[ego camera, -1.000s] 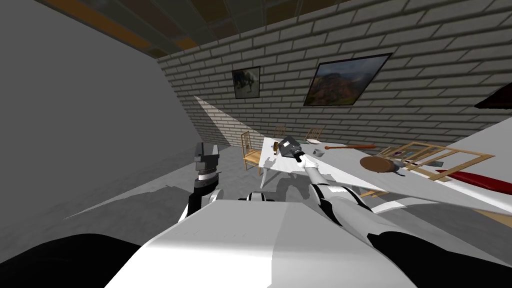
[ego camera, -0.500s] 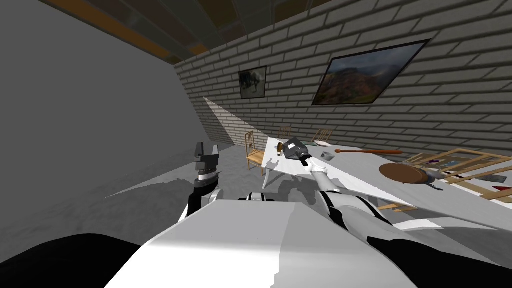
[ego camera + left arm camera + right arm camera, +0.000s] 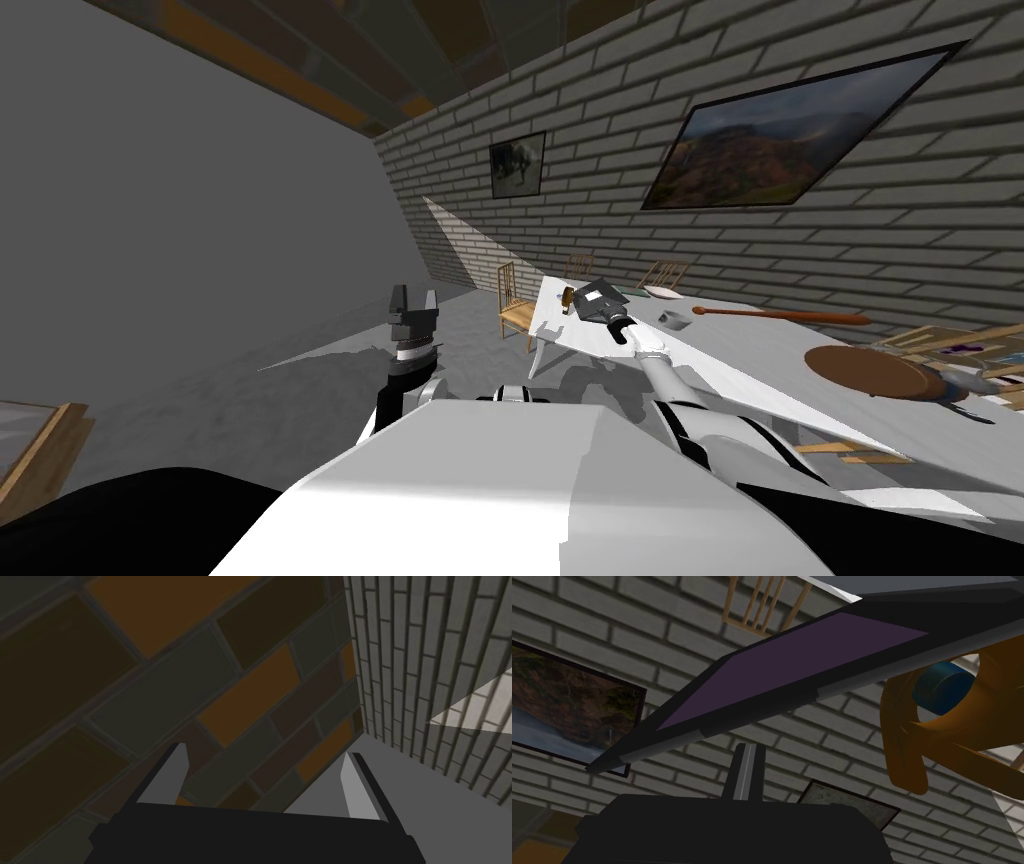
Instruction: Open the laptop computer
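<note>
The laptop (image 3: pixel 792 661) has a dark lid and a purple screen. In the right wrist view its lid stands partly raised and slanted just beyond my right gripper (image 3: pixel 745 748). That gripper's fingers are pressed together, their tips close under the lid's front edge; I cannot tell whether they touch it. In the head view my right gripper (image 3: pixel 578 296) reaches over the left end of the white table (image 3: pixel 720 370). My left gripper (image 3: pixel 412 303) is held upright at my left, away from the table, with its fingers (image 3: pixel 176 768) open and nothing between them.
An orange-brown holder with a blue roll (image 3: pixel 942 688) sits right beside the laptop. On the table lie a small bowl (image 3: pixel 672 319), a long wooden stick (image 3: pixel 780 316) and a round brown disc (image 3: pixel 865 368). Wooden chairs (image 3: pixel 515 300) stand at the table's far end.
My head view has swung, so the table's things have slid right and look larger. The right gripper stays at the table's left end. The left arm has not moved.
</note>
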Tool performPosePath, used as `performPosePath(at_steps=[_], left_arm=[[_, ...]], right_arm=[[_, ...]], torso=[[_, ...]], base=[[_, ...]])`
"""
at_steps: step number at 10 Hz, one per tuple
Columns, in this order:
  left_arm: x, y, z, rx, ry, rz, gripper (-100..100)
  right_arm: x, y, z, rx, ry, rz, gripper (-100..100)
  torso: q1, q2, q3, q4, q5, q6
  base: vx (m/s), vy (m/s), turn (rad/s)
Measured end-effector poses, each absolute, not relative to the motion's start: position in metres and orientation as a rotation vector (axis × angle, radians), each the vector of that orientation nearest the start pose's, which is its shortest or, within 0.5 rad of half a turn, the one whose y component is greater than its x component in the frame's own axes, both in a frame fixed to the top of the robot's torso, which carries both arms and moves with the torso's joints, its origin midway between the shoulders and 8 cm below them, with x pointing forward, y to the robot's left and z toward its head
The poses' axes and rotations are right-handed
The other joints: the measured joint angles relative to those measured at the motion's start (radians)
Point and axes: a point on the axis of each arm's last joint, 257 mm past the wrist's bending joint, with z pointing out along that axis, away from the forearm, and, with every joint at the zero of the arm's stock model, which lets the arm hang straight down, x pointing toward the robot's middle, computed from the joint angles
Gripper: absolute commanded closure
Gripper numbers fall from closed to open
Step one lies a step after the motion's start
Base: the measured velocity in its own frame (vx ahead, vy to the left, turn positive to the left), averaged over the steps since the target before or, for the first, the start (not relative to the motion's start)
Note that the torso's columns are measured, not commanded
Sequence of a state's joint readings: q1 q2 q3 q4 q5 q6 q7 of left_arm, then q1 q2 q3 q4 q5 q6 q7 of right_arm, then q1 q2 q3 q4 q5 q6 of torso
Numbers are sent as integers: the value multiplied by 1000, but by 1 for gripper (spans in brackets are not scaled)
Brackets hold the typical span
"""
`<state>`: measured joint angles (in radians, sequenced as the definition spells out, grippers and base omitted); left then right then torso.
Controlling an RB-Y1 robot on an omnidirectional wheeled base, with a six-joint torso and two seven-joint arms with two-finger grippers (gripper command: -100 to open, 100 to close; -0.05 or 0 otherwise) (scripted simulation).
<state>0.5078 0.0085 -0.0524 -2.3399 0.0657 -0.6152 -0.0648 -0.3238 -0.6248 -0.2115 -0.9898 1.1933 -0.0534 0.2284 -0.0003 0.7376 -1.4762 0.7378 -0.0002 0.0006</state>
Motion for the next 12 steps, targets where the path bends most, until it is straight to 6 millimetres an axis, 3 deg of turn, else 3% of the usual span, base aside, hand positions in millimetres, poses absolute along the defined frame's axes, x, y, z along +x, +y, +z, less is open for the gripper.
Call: performPosePath(at_steps=[2,3,5,8,9,10,12], left_arm=[[310,266,67,-546,472,-1366,0],[310,266,67,-546,472,-1365,0],[310,266,67,-546,472,-1365,0],[310,266,67,-546,472,-1365,0],[310,266,67,-546,472,-1365,0],[310,266,67,-546,472,-1365,0],[310,267,67,-546,472,-1365,0]], right_arm=[[570,-590,-172,-26,1659,-559,100],[555,-595,-175,-14,1666,-561,100],[556,-601,-183,20,1680,-541,100],[547,-622,-171,71,1659,-545,100],[546,-625,-170,77,1656,-547,100],[537,-642,-161,80,1648,-574,100],[518,-650,-163,86,1653,-584,100]], torso=[[1,1,0,0,1,-2],[0,1,1,0,0,0],[0,0,0,0,0,0],[0,0,0,0,0,-1],[0,0,0,0,0,-1],[1,0,0,0,1,-2],[0,1,1,0,0,1]], base=[[-2,-3,283],[-2,-5,-54],[-1,1,-18],[0,0,0],[-4,2,354],[-2,-7,204],[-1,-1,-38]])
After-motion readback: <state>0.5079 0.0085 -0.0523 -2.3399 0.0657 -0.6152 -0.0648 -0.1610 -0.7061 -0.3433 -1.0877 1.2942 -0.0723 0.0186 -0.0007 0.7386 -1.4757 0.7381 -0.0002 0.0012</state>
